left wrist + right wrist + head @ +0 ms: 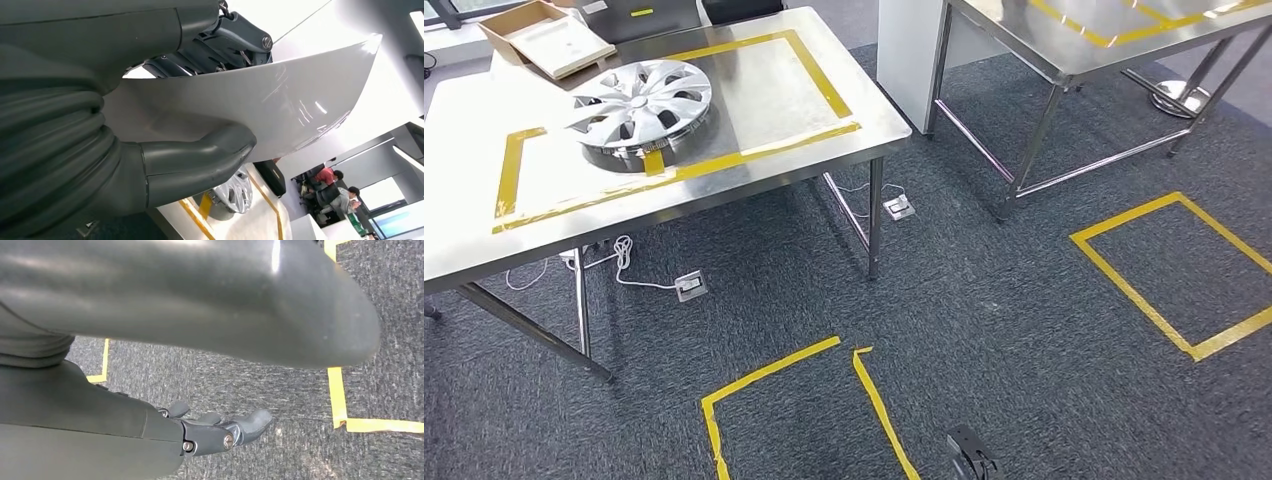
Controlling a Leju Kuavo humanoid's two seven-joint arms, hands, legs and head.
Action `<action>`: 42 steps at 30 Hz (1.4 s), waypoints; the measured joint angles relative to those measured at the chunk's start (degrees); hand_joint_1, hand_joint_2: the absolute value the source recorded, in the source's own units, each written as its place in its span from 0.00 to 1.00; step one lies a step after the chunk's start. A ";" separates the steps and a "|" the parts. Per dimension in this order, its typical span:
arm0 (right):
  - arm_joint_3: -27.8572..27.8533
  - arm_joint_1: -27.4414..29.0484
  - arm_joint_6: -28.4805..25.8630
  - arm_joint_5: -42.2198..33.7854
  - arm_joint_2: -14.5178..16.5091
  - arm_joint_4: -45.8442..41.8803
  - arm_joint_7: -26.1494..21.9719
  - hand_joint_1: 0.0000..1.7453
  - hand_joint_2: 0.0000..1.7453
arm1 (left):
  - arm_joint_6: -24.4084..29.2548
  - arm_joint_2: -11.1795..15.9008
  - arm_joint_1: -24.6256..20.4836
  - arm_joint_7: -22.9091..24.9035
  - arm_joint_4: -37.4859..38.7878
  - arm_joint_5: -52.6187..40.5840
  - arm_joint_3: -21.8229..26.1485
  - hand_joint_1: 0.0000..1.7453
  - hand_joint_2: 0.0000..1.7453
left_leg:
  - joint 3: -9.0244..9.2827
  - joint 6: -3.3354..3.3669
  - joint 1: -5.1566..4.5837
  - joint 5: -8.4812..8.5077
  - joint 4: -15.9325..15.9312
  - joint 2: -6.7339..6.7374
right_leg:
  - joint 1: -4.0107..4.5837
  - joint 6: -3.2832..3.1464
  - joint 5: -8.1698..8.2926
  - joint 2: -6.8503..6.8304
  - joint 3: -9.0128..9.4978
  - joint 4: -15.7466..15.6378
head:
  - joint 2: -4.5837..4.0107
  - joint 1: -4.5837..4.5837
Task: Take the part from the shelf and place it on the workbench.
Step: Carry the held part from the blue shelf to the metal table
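My left hand (165, 170) grips the part, a glossy white curved panel (280, 100), with the thick thumb under it and the dark fingers over its edge. The steel workbench (764, 90), marked with a yellow tape rectangle, stands ahead to the left. On it lies a silver hubcap (639, 100), and the left wrist view shows that hubcap (235, 192) beyond the thumb. My right hand (220, 432) hangs above the dark carpet with its fingers loosely apart and nothing in them; its dark tips (969, 455) show at the lower edge of the head view.
A flat cardboard box (544, 38) sits at the workbench's far left corner. A second steel table (1064, 40) stands to the right. Yellow tape squares (1169, 275) mark the carpet, one (804, 400) just in front of me. White cables and floor sockets (690, 285) lie under the bench. People (335, 190) sit far off.
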 joint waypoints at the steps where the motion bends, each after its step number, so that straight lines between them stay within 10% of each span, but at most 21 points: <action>1: -0.02 0.04 0.00 -0.04 0.00 0.00 -0.01 0.00 0.00 | -0.05 -0.01 -0.15 0.01 0.18 0.00 -0.10 1.00 1.00 | 0.56 0.10 0.01 2.12 -2.21 0.02 | 0.00 0.08 -0.39 0.02 0.53 0.00 | 0.00 0.01; 4: -0.18 0.10 0.00 -0.14 0.00 0.00 -0.05 0.00 0.00 | -0.07 0.01 -0.99 0.00 0.51 0.04 -0.32 1.00 1.00 | 4.67 0.78 -0.26 7.12 -11.95 0.22 | 0.15 0.76 -1.57 0.06 1.69 0.06 | 0.00 -0.11; 9: -0.36 0.09 0.00 -0.18 -0.01 0.00 -0.08 0.00 0.00 | -0.08 0.07 -1.50 0.00 0.74 0.38 -0.50 1.00 1.00 | 6.20 2.59 -0.35 6.02 -14.41 0.04 | 0.33 2.31 -2.68 -0.05 1.74 0.39 | 0.00 0.10; 13: -0.37 -0.02 0.00 -0.20 -0.02 0.00 -0.09 0.00 0.00 | -0.06 -0.07 -1.65 -0.02 0.79 0.49 -0.56 1.00 1.00 | 7.25 3.77 -0.38 5.06 -14.61 0.05 | 0.35 2.67 -6.58 -0.05 -5.45 12.42 | 0.00 0.35; 15: -0.39 0.19 0.00 -0.21 -0.02 0.00 -0.08 0.00 0.00 | 0.03 -0.24 -1.47 -0.01 0.86 0.54 -0.64 1.00 1.00 | 7.81 3.86 -0.48 4.47 -14.54 -0.04 | 0.38 2.62 -5.63 -0.05 -8.75 15.66 | 0.00 0.36; 18: -0.42 0.34 0.00 -0.21 -0.02 0.00 -0.08 0.00 0.00 | 0.29 -0.39 -1.41 -0.01 0.89 0.70 -0.72 1.00 1.00 | 9.15 3.45 -0.52 3.31 -14.40 -0.16 | 0.40 2.21 1.35 -0.03 -6.30 6.70 | 0.00 0.36; 20: -0.42 0.29 0.00 -0.21 -0.02 0.00 -0.08 0.00 0.00 | 0.49 -0.40 -1.48 -0.01 0.87 0.79 -0.73 1.00 1.00 | 9.70 2.83 -0.69 2.58 -14.30 -0.28 | 0.54 1.87 3.17 0.02 -3.92 1.21 | 0.00 0.30; 25: -0.44 0.42 0.00 -0.21 -0.01 0.00 -0.09 0.00 0.00 | 0.56 -0.05 -1.38 0.00 0.66 0.99 -0.75 1.00 1.00 | 9.26 1.28 -0.58 1.24 -12.68 -0.20 | 0.45 0.55 2.24 0.06 -2.50 -0.13 | 0.00 0.04; 30: -0.44 0.44 -0.02 -0.21 -0.02 0.00 -0.12 0.00 0.00 | 0.43 0.37 -0.95 0.00 0.79 1.03 -0.77 1.00 1.00 | 0.32 0.36 -0.29 -1.93 1.32 -0.03 | 0.31 -0.07 0.65 0.05 -0.48 -0.25 | 0.00 -0.17; 35: -0.44 0.40 -0.02 -0.21 0.00 0.00 -0.18 0.00 0.00 | 0.36 0.59 -1.20 0.02 1.01 1.02 -0.79 1.00 1.00 | 4.87 1.02 -0.36 7.34 -12.60 0.26 | 0.46 0.88 -1.60 0.14 1.76 -0.14 | 0.00 -0.38; 39: -0.44 0.35 -0.01 -0.22 0.00 0.00 -0.25 0.00 0.00 | 0.35 0.77 -1.27 -0.01 1.09 1.00 -0.87 1.00 1.00 | 5.84 2.50 -0.43 6.30 -14.27 0.01 | 0.59 2.11 -2.52 0.02 1.91 -0.11 | 0.00 -0.23; 42: -0.44 0.18 0.00 -0.22 0.00 0.00 -0.28 0.00 0.00 | 0.25 0.87 -1.50 -0.02 1.01 1.00 -0.89 1.00 1.00 | 6.72 3.62 -0.36 5.54 -14.51 0.01 | 0.57 2.71 -5.25 -0.01 -1.53 6.56 | 0.00 0.03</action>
